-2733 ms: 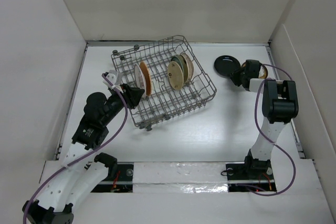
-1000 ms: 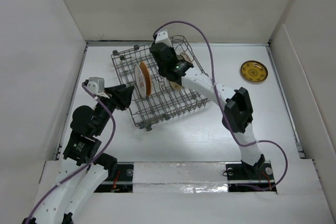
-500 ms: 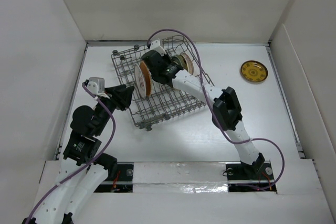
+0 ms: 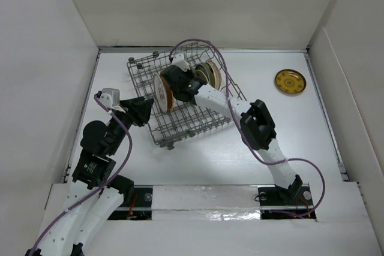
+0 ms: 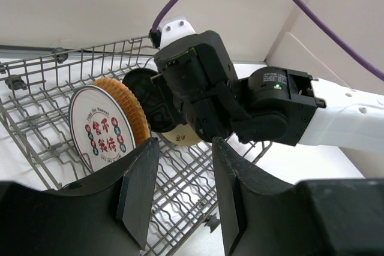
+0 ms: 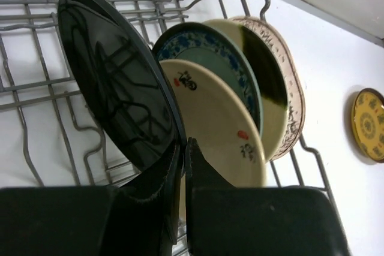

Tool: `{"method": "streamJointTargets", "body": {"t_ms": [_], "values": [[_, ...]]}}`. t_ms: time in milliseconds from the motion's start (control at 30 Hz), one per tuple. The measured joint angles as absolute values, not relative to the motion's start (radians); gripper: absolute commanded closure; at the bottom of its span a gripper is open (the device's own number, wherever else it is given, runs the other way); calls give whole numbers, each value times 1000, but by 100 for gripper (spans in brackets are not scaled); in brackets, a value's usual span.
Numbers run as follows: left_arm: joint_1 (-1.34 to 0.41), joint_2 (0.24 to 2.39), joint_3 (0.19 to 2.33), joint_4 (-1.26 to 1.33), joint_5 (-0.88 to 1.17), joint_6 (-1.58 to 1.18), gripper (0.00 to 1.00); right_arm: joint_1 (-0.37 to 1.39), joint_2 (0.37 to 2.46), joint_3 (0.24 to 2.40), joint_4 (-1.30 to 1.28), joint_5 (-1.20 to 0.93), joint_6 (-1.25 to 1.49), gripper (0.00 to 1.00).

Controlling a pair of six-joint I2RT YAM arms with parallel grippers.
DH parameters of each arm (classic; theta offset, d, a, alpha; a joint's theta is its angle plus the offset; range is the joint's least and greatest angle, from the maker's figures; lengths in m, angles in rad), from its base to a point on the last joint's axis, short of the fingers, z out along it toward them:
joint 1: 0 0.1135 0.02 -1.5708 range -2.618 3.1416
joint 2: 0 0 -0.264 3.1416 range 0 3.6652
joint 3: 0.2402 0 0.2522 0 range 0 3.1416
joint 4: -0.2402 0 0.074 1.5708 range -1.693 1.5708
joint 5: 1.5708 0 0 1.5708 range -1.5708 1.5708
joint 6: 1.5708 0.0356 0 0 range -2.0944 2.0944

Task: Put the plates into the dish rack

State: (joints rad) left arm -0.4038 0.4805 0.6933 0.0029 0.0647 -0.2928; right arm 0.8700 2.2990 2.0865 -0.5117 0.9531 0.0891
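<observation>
The grey wire dish rack (image 4: 180,121) sits at the table's middle back. My right gripper (image 4: 180,82) reaches into it and is shut on the rim of a glossy black plate (image 6: 120,76), held upright between the tines. Right of it stand a cream plate (image 6: 222,124), a teal patterned one (image 6: 210,43), a cream-gold one (image 6: 264,82) and a pinkish one (image 6: 291,88). An orange woven plate (image 4: 163,90) stands on edge to the left, a white plate with red writing beside it facing my left gripper (image 4: 141,112). That gripper hangs open and empty by the rack's left edge.
A yellow plate with a dark pattern (image 4: 290,81) lies flat on the table at the far right. White walls close in the table on the left, back and right. The right arm's purple cable (image 4: 210,46) arches over the rack.
My right gripper took the black plate from the table at the right and brought it down into the rack beside the orange plate. The left arm drew back slightly, then stayed still.
</observation>
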Motion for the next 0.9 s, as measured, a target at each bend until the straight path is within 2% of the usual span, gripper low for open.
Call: {"method": "streamJointTargets", "body": {"t_ms": [133, 167, 200, 233, 333, 400, 533, 567, 600, 667, 800, 867, 900], "values": [[-404, 480, 693, 2, 68, -293, 62, 885, 2299, 2058, -503, 953, 124, 98], [-404, 480, 693, 3, 68, -293, 62, 888, 2298, 2050, -496, 953, 133, 92], [-404, 480, 693, 3, 69, -293, 62, 891, 2296, 2040, -490, 955, 140, 79], [-404, 480, 693, 3, 70, -293, 62, 893, 2291, 2028, -482, 957, 150, 75], [-404, 480, 693, 3, 71, -294, 62, 897, 2269, 1983, -485, 928, 171, 71], [-404, 480, 693, 2, 71, -294, 62, 898, 2252, 1951, -482, 907, 185, 63], [-404, 480, 693, 2, 72, -294, 62, 898, 2179, 1880, -478, 866, 202, 57], [-404, 480, 693, 2, 72, -294, 62, 897, 2149, 1865, -477, 854, 205, 54], [-404, 480, 693, 3, 73, -294, 62, 897, 2115, 1848, -469, 839, 208, 44], [-404, 480, 693, 3, 75, -294, 62, 891, 2024, 1805, -443, 809, 213, 35], [-404, 479, 693, 3, 76, -294, 62, 836, 1782, 1690, -360, 681, 233, 32], [-404, 479, 693, 3, 77, -294, 62, 755, 1652, 1612, -293, 587, 250, 35], [-404, 479, 693, 3, 78, -294, 62, 696, 1585, 1565, -253, 542, 264, 60]]}}
